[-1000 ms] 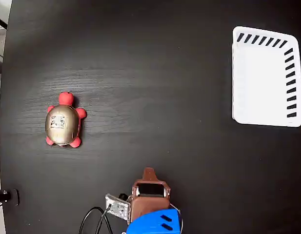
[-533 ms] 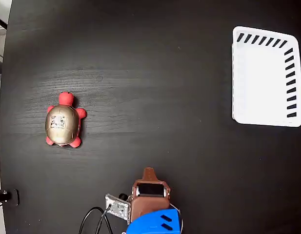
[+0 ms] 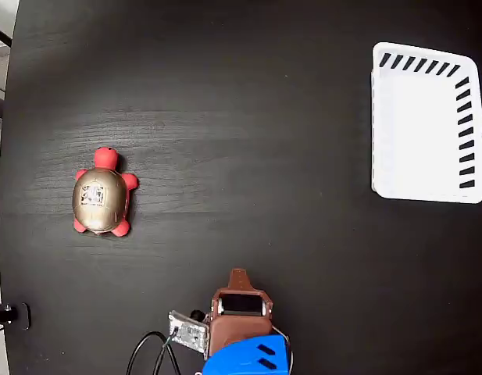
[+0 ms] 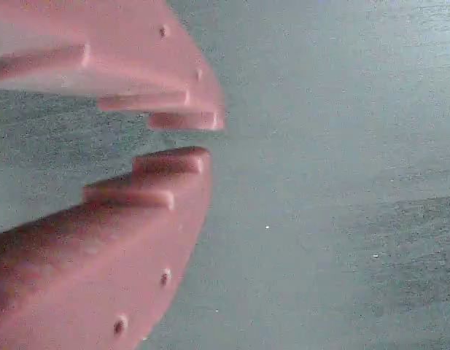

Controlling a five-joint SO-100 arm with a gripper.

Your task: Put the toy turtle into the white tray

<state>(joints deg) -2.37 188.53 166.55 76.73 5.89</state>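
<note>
Brown arm [image 3: 239, 308], blue base [image 3: 248, 358], seemingly pinkish hand [image 4: 188, 138].

One toy turtle [image 3: 102, 194], one white tray [image 3: 425, 124], one claw [image 4: 192, 138].

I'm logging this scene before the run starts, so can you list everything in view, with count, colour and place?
toy turtle: one, golden-tan shell with red head and feet, left part of the fixed view, resting on the table, head toward the top of the picture.
white tray: one, white with dark slanted slots along its top and right sides, upper right of the fixed view, nothing in it.
table: one, black with wood grain, fills both views.
cable: black, bottom edge of the fixed view, beside the arm.
arm: one, brown with a blue part, bottom centre of the fixed view.
gripper: one, reddish-pink, nearly closed with a narrow gap, holding nothing, over bare table in the wrist view.
</note>
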